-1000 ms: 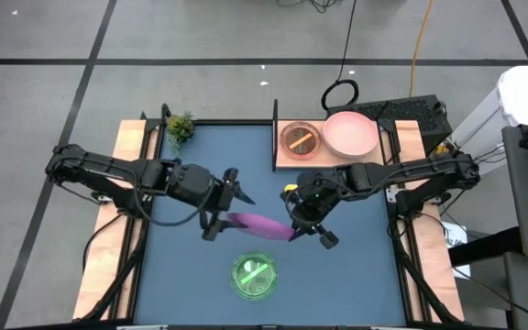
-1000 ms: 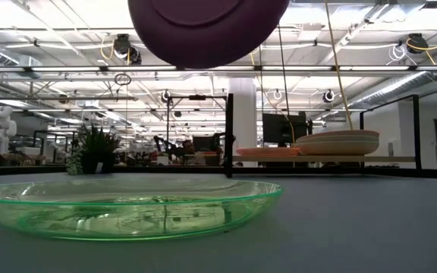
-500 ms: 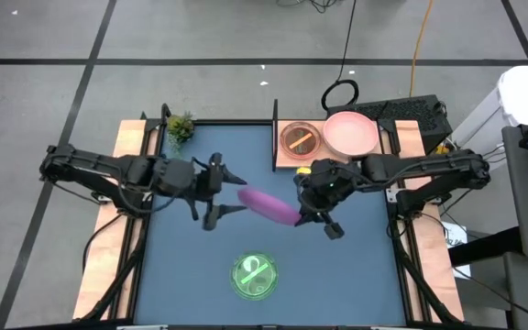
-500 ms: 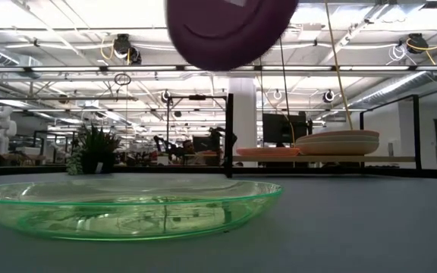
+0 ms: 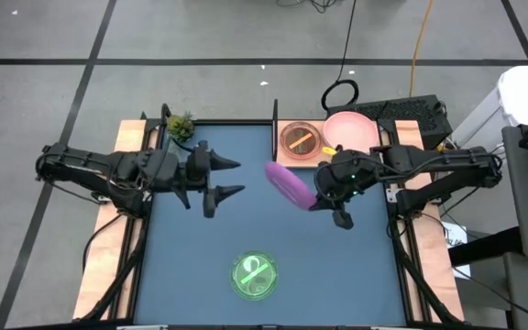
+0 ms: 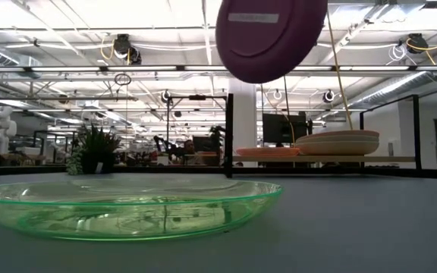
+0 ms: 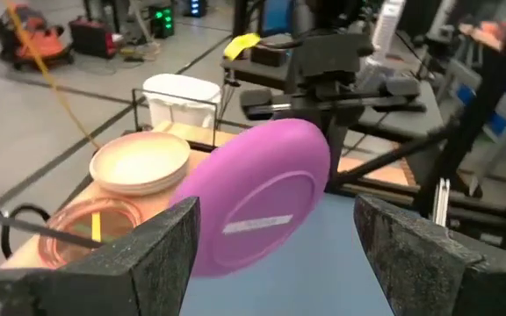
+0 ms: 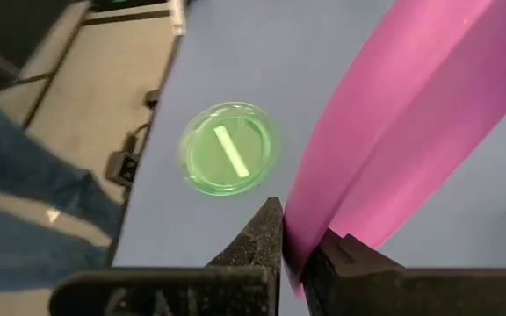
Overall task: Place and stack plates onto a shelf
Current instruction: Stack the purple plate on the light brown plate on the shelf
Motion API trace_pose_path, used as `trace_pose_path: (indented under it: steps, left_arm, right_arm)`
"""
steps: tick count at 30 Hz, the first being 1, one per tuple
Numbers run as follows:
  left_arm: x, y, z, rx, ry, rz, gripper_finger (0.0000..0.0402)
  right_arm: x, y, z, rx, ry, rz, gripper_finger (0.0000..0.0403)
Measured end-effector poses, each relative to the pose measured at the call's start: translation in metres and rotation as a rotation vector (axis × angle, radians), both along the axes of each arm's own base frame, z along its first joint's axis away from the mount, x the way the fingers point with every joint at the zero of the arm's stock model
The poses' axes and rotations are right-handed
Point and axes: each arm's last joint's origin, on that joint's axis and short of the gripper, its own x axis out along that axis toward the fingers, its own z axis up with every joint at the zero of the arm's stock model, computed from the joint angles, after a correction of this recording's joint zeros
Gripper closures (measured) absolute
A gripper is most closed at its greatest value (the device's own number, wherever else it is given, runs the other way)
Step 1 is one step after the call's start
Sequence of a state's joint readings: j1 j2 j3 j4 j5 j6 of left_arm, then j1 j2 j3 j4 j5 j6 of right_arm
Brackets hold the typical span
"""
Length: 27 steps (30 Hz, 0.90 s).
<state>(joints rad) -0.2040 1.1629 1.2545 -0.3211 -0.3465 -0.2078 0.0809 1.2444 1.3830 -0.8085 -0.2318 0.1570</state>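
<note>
Right jaws are pinching the purple plate by its rim, tilting it for shelf stacking; left jaws are gaping wide nearby.

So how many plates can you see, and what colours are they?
Purple plate, held by the right gripper: 1
Green plate on the table: 1
Orange-brown plate on the shelf: 1
Pink plate on the shelf: 1
Total: 4

blue table bears green plate; shelf holds orange-brown plate, pink plate.
</note>
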Motion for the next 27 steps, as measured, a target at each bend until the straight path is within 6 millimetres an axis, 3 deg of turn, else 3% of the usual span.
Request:
trace_pose_path:
  steps: [10,27]
  left_arm:
    - [-0.002,0.002,-0.005,-0.262,-0.003,0.135,0.0098]
    - [-0.003,0.003,-0.009,-0.31,0.024,0.157,0.0098]
  right_arm:
    - [-0.013,-0.002,0.01,0.206,0.043,-0.251,0.0397]
    - [-0.016,-0.003,0.016,0.526,0.106,-0.525,0.0397]
